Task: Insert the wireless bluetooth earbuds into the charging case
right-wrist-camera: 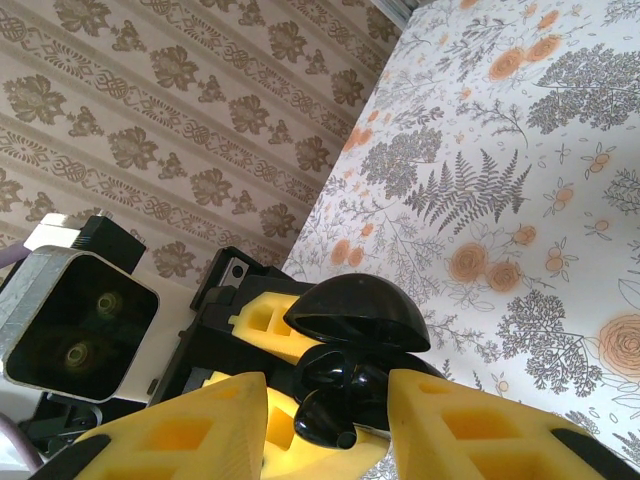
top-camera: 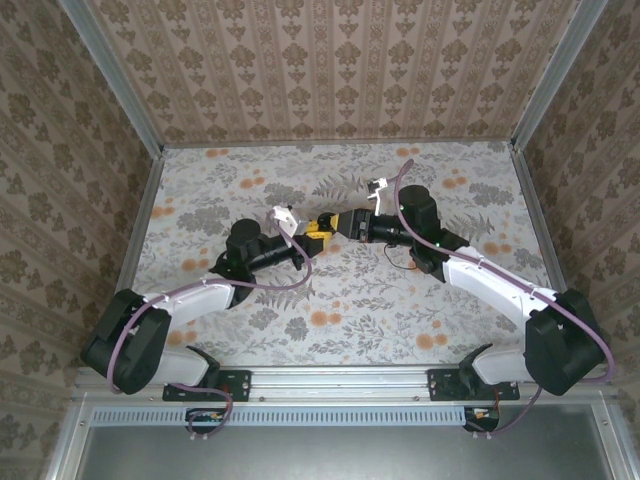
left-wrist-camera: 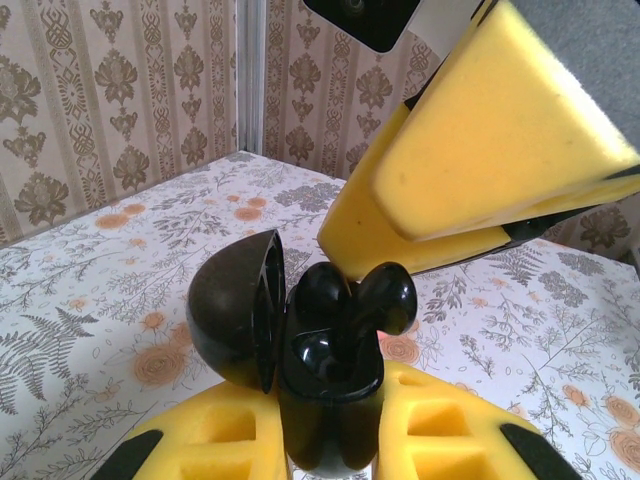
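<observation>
The left hand (left-wrist-camera: 330, 425) is clamped on the charging case (left-wrist-camera: 322, 395), one yellow foam finger on either side of its lower body. The case is glossy black and is held clear of the flowered counter (top-camera: 350, 300), near its middle. In the left wrist view its long axis stands upright with the mouth facing up. The lid (left-wrist-camera: 235, 310) is swung open to the left, its hollow side turned toward the body.

One earbud (left-wrist-camera: 320, 290) sits in the left well with only its rounded head showing. The second earbud (left-wrist-camera: 388, 298) stands beside it on the right, its stem pointing straight down into the case and its bulb leaning out to the right.

The right hand (left-wrist-camera: 360, 235) comes in from above right with its yellow fingertips just over that second earbud. From the right wrist its fingers stand narrow, one on each side of the black bud. Whether they actually pinch it I cannot tell.
</observation>
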Action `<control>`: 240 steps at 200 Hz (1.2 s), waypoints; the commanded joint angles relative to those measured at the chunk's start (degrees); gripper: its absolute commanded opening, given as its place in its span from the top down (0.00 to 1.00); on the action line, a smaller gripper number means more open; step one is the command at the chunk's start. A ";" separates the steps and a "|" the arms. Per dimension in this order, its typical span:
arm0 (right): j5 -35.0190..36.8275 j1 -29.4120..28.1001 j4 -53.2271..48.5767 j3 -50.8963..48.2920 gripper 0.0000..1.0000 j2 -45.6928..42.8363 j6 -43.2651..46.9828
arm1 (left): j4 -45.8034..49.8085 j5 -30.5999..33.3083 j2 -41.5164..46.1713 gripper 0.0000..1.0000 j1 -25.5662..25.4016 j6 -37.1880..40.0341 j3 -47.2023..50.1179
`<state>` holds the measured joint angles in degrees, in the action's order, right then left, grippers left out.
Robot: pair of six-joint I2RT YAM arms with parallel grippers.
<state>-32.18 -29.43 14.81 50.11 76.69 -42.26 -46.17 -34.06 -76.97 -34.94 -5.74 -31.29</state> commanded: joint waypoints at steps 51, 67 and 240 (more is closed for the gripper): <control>-2.43 0.07 0.63 0.74 0.65 -0.61 -0.70 | -1.58 -0.35 1.41 0.90 -0.48 0.49 -1.08; -2.50 0.07 0.59 0.65 0.65 -0.74 -0.81 | -1.55 -0.28 1.38 0.90 -0.48 0.50 -1.10; 2.10 0.07 -7.66 0.68 0.64 -5.47 4.14 | -1.02 -0.06 1.43 0.90 -0.48 0.46 -1.49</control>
<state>-30.04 -29.39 9.02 49.63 69.69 -39.18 -46.22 -33.63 -76.95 -34.96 -5.74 -31.29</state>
